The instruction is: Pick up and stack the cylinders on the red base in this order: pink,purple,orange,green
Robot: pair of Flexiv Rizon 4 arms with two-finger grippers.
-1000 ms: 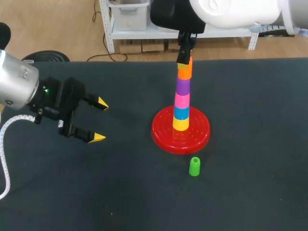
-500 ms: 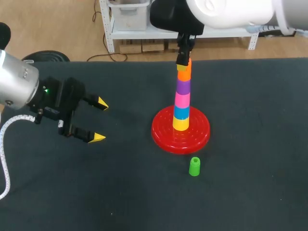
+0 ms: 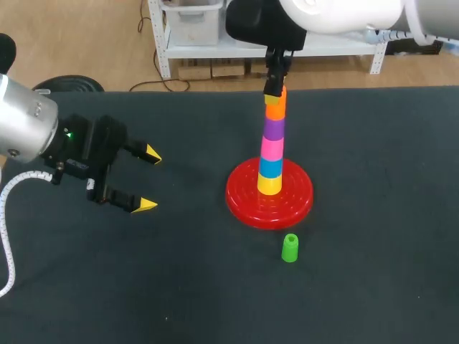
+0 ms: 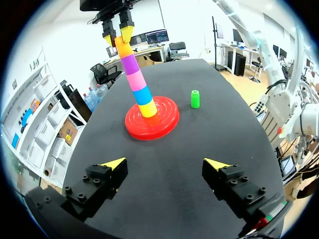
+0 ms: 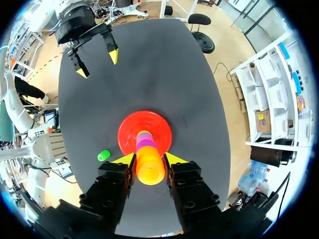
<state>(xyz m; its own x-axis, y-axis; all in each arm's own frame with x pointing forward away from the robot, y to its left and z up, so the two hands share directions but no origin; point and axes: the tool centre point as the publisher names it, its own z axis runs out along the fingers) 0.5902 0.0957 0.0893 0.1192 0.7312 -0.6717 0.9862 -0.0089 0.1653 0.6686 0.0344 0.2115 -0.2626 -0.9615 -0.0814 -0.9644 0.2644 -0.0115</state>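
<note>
Green plastic cylinder point(image 3: 289, 248): stands upright by itself on the dark grey table top point(image 3: 373, 287), nearest of all the pieces, just in front of the base and slightly to its right, touching neither the base nor a gripper.

Left gripper point(image 3: 149, 179): hangs over the left part of the table, well apart from the base. Its two yellow-tipped fingers are spread wide with nothing between them; in the left wrist view the base and the stack lie ahead of the gap.

Round red ridged base point(image 3: 247, 197): lies flat near the table's middle and carries the stack on its centre.

Stack, bottom to top: yellow cylinder point(image 3: 270, 185), blue cylinder point(image 3: 270, 167), pink cylinder point(image 3: 271, 149), purple cylinder point(image 3: 273, 128), orange cylinder point(image 3: 275, 107). The column leans slightly to the right towards its top.

Right gripper point(image 3: 273, 92): comes down from the far side onto the top of the stack. In the right wrist view its fingers press against the orange cylinder from two opposite sides, so it is closed on that piece while the piece sits on the purple one.
</note>
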